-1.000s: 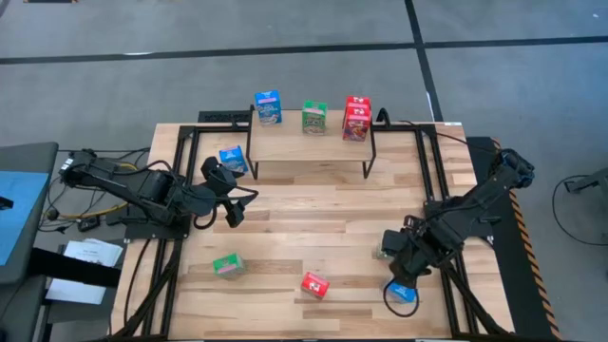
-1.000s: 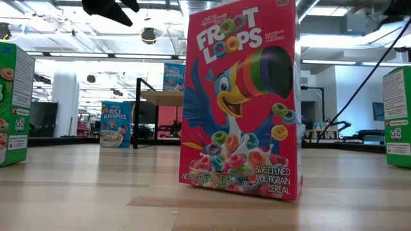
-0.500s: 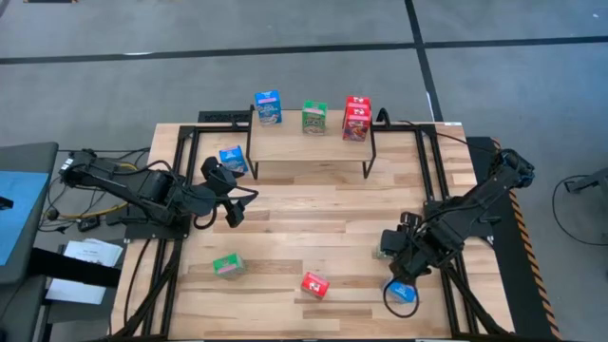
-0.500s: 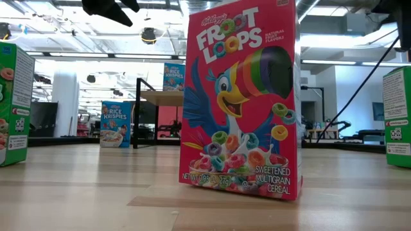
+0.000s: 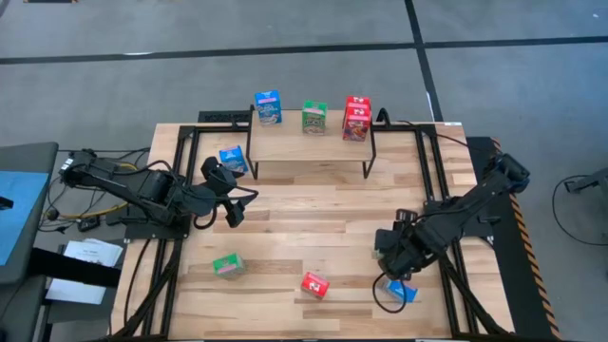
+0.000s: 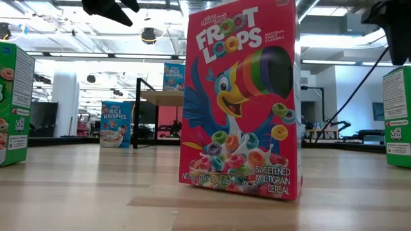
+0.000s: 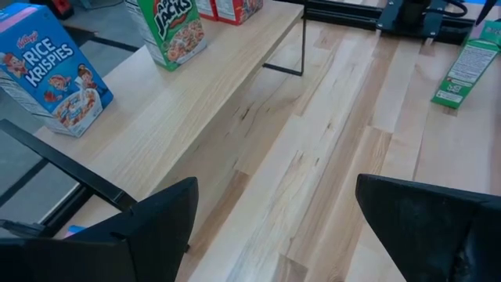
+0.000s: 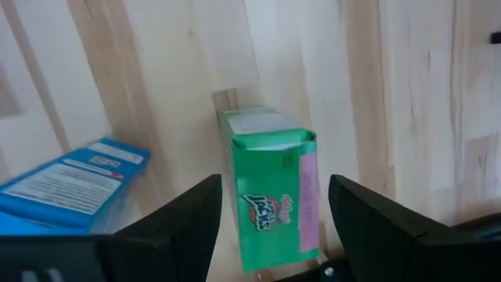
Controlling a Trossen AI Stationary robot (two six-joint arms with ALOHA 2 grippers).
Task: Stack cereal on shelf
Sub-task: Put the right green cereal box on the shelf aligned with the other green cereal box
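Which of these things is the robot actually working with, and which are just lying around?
For the job: shelf; shelved blue box, shelved green box, shelved red boxes; blue box beside the shelf; front green box, front red box, front blue box; green box under the right gripper.
Lying about: papers and cables beside the table.

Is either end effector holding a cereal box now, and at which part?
Neither holds anything. The right end effector stands open around the green box, its fingers apart from the box sides. The left end effector is open and empty.
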